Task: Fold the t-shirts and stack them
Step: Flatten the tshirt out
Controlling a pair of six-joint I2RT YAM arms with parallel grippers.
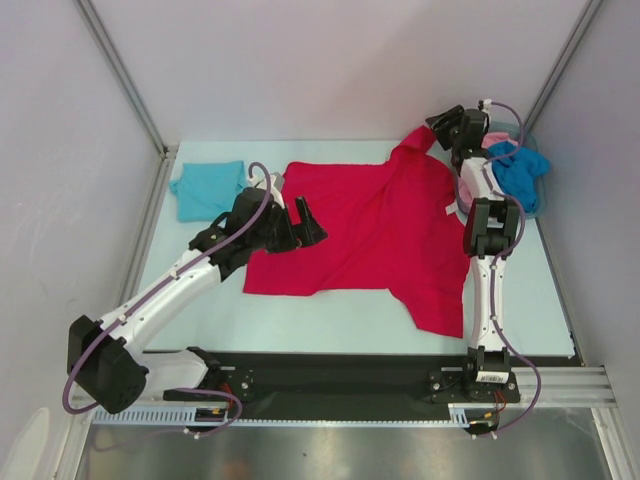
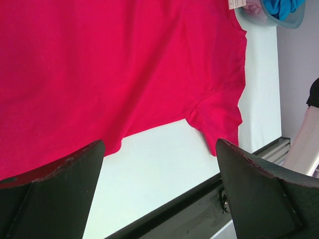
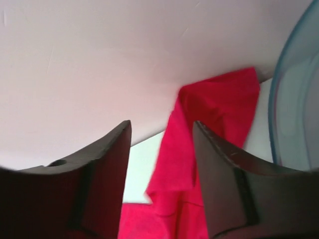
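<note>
The red t-shirt (image 1: 370,230) is lying spread across the table (image 1: 330,320), with the left gripper (image 1: 303,226) hovering at its left edge, jaws wide apart and empty. Farther back, the teal t-shirt (image 1: 207,188) is lying folded at left. The right gripper (image 1: 438,127), jaws parted around the red cloth's raised far-right corner, is crowding the bin (image 1: 541,203) holding the blue t-shirt (image 1: 520,170) and pink t-shirt (image 1: 497,140).

I run the left arm (image 1: 170,285) high, reaching forward and to the right. The left gripper (image 1: 312,225) points right, jaws spread wide. The right arm (image 1: 487,290) is stretched straight out, its elbow raised. The right gripper (image 1: 436,128) is at the far side, jaws parted.
</note>
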